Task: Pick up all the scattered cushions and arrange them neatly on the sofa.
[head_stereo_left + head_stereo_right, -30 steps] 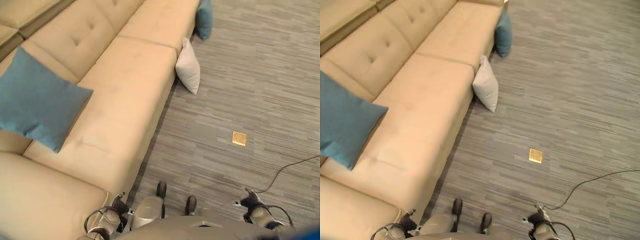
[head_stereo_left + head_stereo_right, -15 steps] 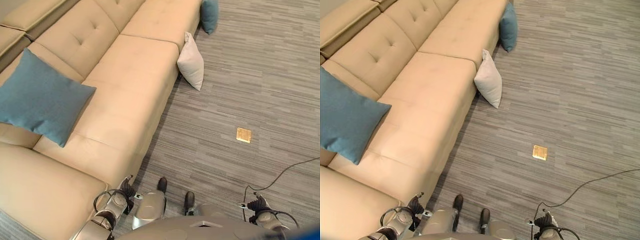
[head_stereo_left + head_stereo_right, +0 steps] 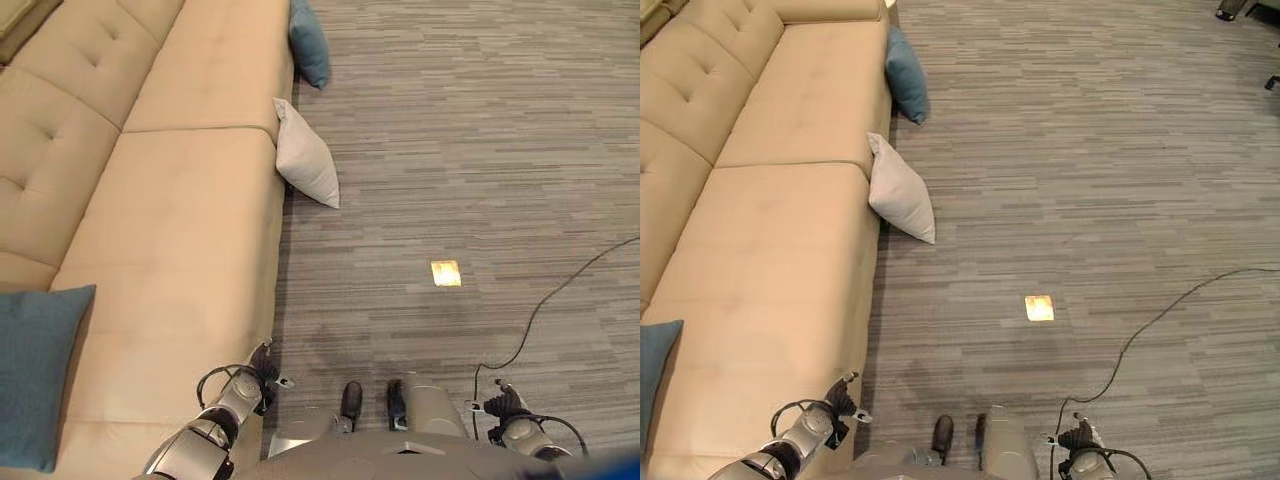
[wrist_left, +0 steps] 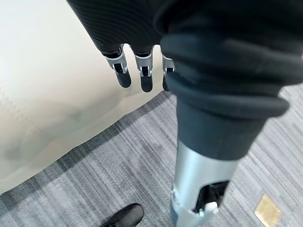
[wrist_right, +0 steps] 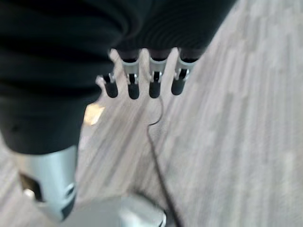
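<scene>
A pale grey cushion (image 3: 305, 155) leans on the floor against the front of the beige sofa (image 3: 170, 230). Farther off, a teal cushion (image 3: 310, 45) also rests on the floor against the sofa's front. Another teal cushion (image 3: 35, 370) lies on the sofa seat at the near left. My left hand (image 3: 252, 378) hangs low beside the sofa's front edge, its fingers (image 4: 123, 75) straight and holding nothing. My right hand (image 3: 503, 405) hangs at the lower right over the floor, its fingers (image 5: 154, 85) straight and empty.
Grey striped carpet (image 3: 480, 150) stretches to the right of the sofa. A small brass floor plate (image 3: 446, 272) is set into it. Dark furniture feet (image 3: 1235, 10) show at the far right corner.
The whole picture has shifted: the camera turned, so the sofa now runs along the left and more carpet shows. Both hands still hang low and empty.
</scene>
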